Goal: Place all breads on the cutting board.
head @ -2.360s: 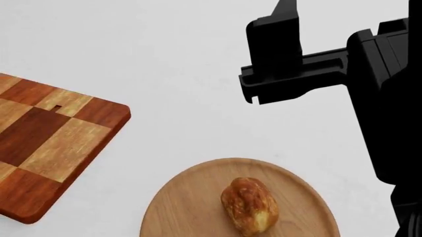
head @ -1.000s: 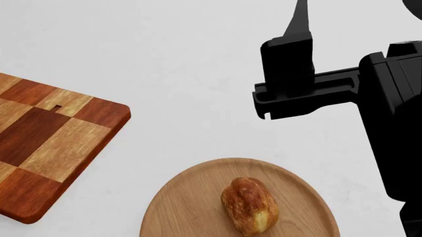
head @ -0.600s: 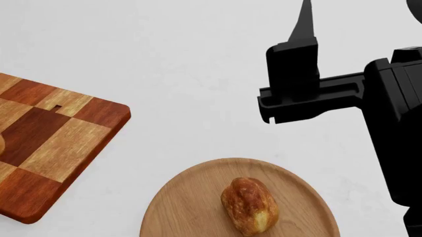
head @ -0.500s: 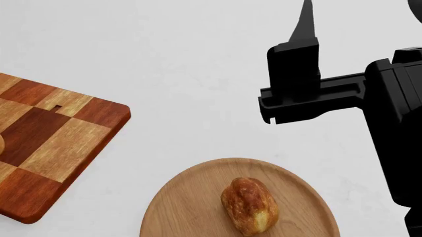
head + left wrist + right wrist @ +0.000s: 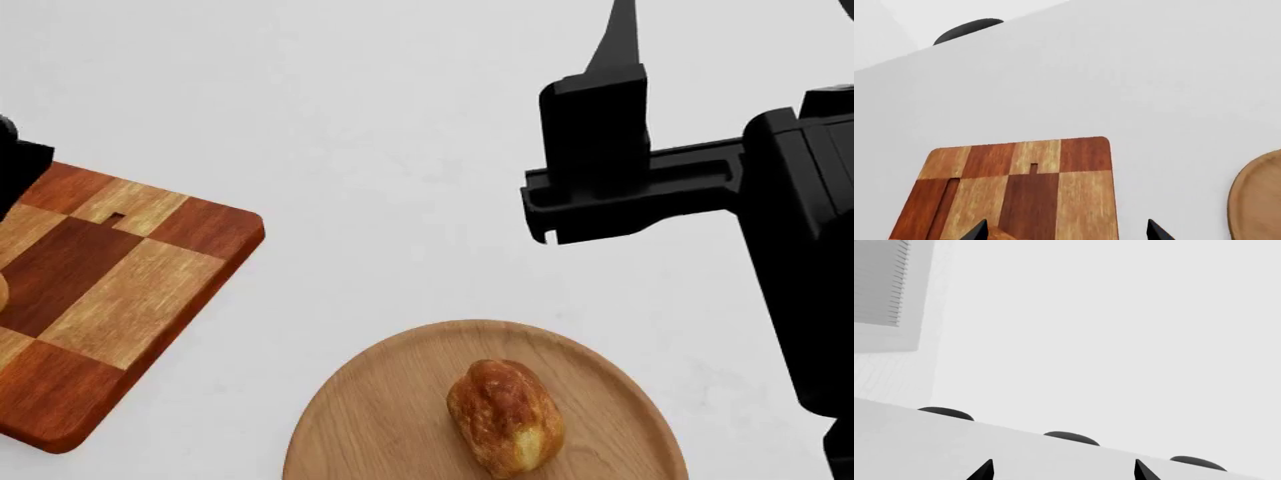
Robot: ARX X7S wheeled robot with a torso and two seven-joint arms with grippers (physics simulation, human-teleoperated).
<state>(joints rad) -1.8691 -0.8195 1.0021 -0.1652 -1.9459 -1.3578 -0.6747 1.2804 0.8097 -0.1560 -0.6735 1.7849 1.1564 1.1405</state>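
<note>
— On the white table (image 5: 334, 120), what does the robot see?

— The cutting board (image 5: 107, 290) lies at the left in the head view. It has light tan and red-brown squares. One bread (image 5: 505, 417) sits on a round wooden plate (image 5: 360, 420) near the bottom of that view, well apart from the board.

— Where is the other bread?

— Only a tiny golden bit shows at the left edge of the head view, over the board. In the left wrist view a small brown bit (image 5: 1002, 235) peeks up between the two dark tips, over the board too. Too little of it shows to tell if it rests on the board.

— What is the left gripper (image 5: 1066, 232) doing?

— Its two tips are spread wide apart above the cutting board. They are not touching the brown bit as far as can be seen.

— And the right gripper (image 5: 1064, 471)?

— It is held up high, right of the plate, and it points out past the table. Its tips are spread apart too, with nothing between them.

— Is there any writing to read?

— No words or labels can be read on the board, the plate or the arms.
</note>
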